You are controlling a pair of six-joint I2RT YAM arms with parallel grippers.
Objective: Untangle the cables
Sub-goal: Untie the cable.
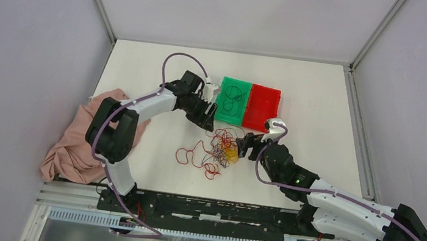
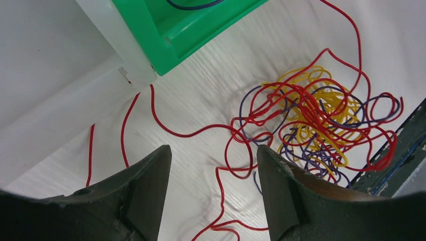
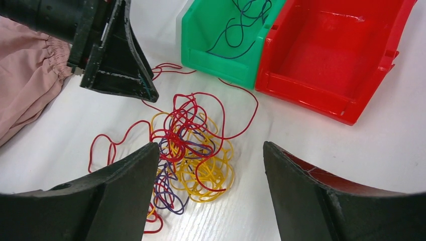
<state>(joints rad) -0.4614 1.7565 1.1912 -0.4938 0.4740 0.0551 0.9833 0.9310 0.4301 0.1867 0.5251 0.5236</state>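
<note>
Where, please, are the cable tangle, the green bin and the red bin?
cable tangle point(image 2: 321, 113), left wrist view, dense yellow-and-red middle.
green bin point(image 3: 216, 63), right wrist view, near outer wall.
red bin point(image 3: 321, 55), right wrist view, bare floor.

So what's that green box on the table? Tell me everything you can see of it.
The green bin looks like glossy moulded plastic, open-topped, with thick walls and a lower front lip. It sits upright on the white table, its side pressed against a matching red bin. Inside lie a few loose dark blue cable strands.
</note>
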